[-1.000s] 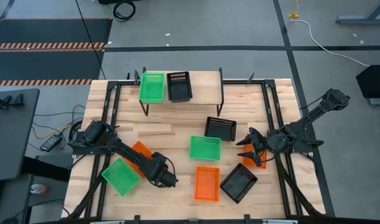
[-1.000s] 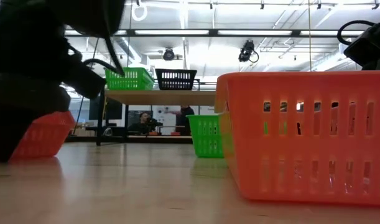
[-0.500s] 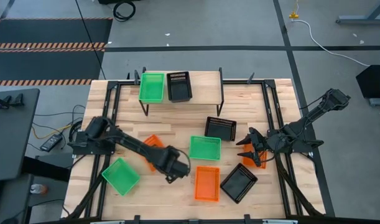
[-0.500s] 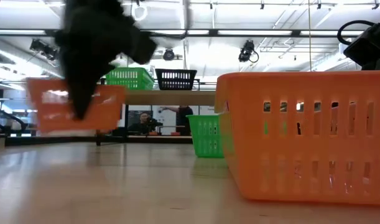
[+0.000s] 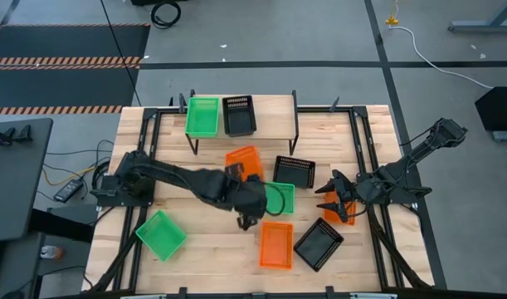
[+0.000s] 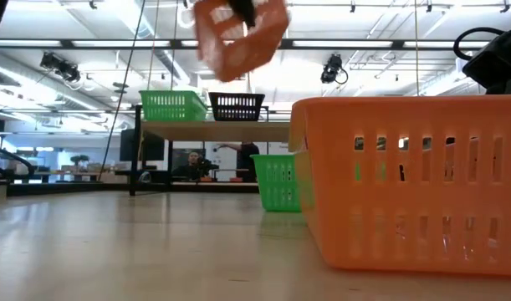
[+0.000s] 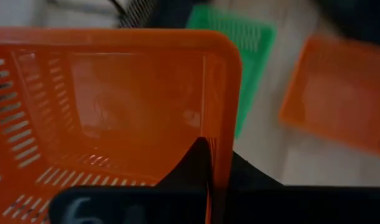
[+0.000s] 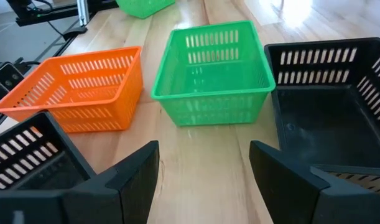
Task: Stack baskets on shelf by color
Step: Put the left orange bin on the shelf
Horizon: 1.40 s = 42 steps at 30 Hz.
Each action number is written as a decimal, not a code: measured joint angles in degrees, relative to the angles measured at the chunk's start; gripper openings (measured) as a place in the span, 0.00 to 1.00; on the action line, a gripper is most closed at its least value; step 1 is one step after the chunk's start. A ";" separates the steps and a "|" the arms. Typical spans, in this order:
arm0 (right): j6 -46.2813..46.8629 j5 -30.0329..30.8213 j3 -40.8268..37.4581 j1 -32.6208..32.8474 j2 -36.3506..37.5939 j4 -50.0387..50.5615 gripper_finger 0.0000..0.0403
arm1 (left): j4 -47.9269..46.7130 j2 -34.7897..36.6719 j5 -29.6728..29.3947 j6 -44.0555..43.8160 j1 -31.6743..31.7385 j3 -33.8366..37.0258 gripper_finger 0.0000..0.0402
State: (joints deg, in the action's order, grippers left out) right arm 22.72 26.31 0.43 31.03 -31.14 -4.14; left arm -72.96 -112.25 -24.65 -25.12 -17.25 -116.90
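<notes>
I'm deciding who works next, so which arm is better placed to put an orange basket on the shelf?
Left: its gripper already holds the orange basket aloft near the shelf. The right gripper waits empty, jaws open, farther away.

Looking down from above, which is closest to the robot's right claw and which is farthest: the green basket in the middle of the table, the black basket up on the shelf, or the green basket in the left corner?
From the right gripper:
1. Middle green basket, beside it, partly under the left arm.
2. Black basket on the shelf, toward the back.
3. Corner green basket, front left.
</notes>
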 joint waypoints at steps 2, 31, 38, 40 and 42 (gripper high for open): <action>-0.71 1.27 0.00 -0.02 0.00 -0.21 0.64 | 0.92 0.03 -0.67 1.93 1.06 -3.06 0.01; -17.78 8.64 0.02 -8.85 0.14 -9.36 0.64 | 13.95 -3.57 9.89 38.54 27.75 -6.55 0.02; -15.85 8.54 0.04 -10.14 -0.15 -8.29 0.64 | 14.92 -6.30 13.07 41.06 29.99 -6.52 0.02; -15.83 8.66 0.04 -10.48 -0.47 -8.62 0.64 | 14.77 -7.31 13.24 41.17 30.21 -6.51 0.02; -15.66 8.53 0.04 -10.68 -0.47 -8.27 0.64 | 15.17 -8.16 13.30 41.48 30.25 -6.50 0.02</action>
State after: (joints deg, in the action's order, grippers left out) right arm 7.06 34.85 0.47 20.35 -31.61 -12.41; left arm -57.79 -120.41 -11.35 16.36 13.00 -123.39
